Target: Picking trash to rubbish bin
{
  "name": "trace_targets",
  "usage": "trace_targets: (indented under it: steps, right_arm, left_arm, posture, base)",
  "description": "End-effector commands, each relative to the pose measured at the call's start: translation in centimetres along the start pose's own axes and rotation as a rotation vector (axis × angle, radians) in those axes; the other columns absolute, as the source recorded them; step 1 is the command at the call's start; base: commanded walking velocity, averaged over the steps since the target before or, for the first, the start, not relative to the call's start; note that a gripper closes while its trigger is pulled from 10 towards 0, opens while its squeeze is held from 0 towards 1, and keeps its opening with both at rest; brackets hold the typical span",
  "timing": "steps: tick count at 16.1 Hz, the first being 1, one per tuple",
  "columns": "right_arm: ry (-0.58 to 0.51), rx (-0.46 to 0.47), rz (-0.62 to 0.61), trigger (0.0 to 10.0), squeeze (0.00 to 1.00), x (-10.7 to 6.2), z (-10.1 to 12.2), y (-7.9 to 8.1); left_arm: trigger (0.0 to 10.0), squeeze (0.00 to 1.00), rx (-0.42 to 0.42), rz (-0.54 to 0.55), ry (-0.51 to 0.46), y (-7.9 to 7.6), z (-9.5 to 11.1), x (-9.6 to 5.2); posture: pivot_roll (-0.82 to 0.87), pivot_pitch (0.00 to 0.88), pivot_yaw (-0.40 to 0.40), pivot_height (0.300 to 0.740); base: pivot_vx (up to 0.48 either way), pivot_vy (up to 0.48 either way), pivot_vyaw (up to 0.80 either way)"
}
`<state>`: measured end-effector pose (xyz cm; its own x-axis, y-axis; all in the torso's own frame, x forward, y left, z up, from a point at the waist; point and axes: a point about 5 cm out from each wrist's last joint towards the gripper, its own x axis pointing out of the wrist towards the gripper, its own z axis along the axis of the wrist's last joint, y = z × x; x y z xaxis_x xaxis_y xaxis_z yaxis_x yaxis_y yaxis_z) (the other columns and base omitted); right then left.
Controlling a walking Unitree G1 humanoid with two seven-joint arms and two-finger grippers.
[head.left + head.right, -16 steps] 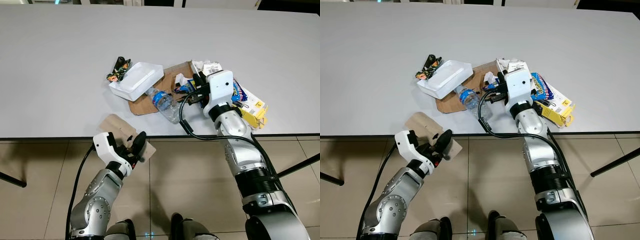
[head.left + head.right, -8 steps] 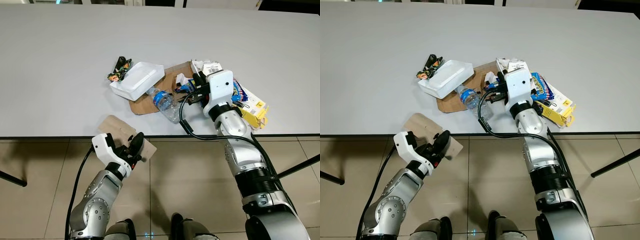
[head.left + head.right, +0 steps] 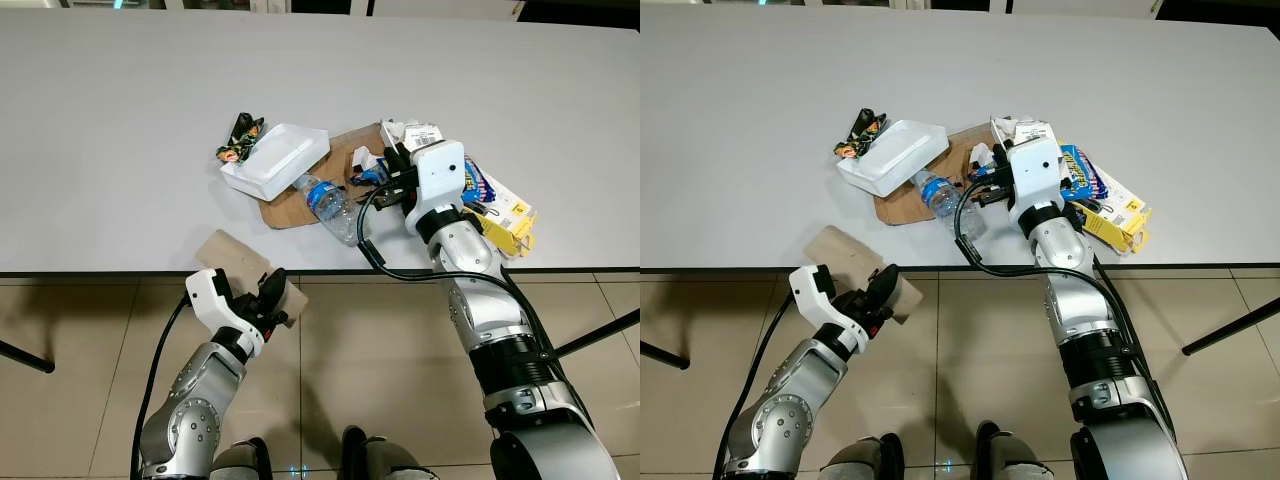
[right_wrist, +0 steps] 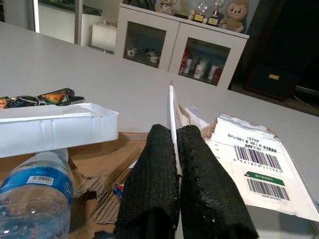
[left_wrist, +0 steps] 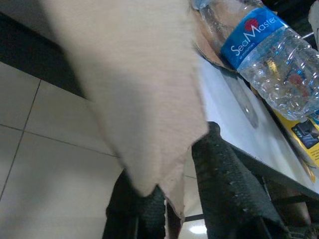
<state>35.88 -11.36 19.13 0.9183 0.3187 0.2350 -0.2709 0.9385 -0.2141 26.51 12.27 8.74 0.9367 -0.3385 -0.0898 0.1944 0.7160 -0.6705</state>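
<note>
Left gripper point(image 3: 272, 300) sits below the table point(image 3: 120, 110) edge, out over the floor point(image 3: 70, 370), fingers pinched on a cardboard scrap point(image 3: 232, 257). In the left wrist view you'll see the scrap point(image 5: 124, 84) running down between the two black fingers point(image 5: 224, 189), with the table edge just behind it.

Right gripper point(image 3: 392, 180) is up on the table, in the trash pile near the front edge. Its fingers point(image 4: 159, 184) are pressed together on a thin white sheet point(image 4: 173, 119) standing on edge between them.

Rest of the pile, from your head view:
- White foam tray point(image 3: 275, 160), tilted, resting on the brown cardboard point(image 3: 335, 160).
- Dark snack wrapper point(image 3: 238, 138) touching the tray's far left corner.
- Clear bottle point(image 3: 330, 205) with blue label lying on the cardboard, just beside the tray, neck toward it.
- White paper with barcodes point(image 3: 420, 132) behind the right gripper.
- Blue pack point(image 3: 478, 182) and yellow box point(image 3: 510, 225) to the right of the right wrist, box near the table edge.

No bin in sight, so I can't tell you where it is.
</note>
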Motion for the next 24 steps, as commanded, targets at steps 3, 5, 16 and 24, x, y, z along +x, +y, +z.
trace_targets:
  steps: [3,5,16,24]
  right_arm:
    - [0.009,-0.008,0.002,10.0,0.0,-0.3,-0.2,-0.2]
    - [0.008,-0.008,0.002,10.0,0.0,-0.3,-0.2,-0.1]
    - [0.008,-0.01,0.002,10.0,0.0,-0.2,-0.2,-0.2]
    - [0.007,0.011,-0.01,10.0,0.0,0.3,-0.3,0.0]
  left_arm:
    - [0.0,0.0,-0.028,-0.021,-0.034,-1.2,-0.1,0.5]
    - [0.0,0.0,-0.025,-0.023,-0.035,-1.3,-0.1,0.5]
    - [0.0,0.0,0.227,-0.114,-0.206,-5.1,3.8,0.4]
    - [1.1,0.0,0.455,-0.002,-0.334,-5.4,6.7,0.0]
  posture:
    - [-0.08,0.2,-0.036,0.74]
    - [-0.08,0.198,-0.035,0.74]
    - [-0.08,0.193,-0.037,0.74]
    - [-0.05,0.157,-0.02,0.74]
  base:
    - [0.0,0.0,0.0]
    - [0.0,0.0,0.0]
    - [0.0,0.0,0.0]
    - [0.0,0.0,0.0]
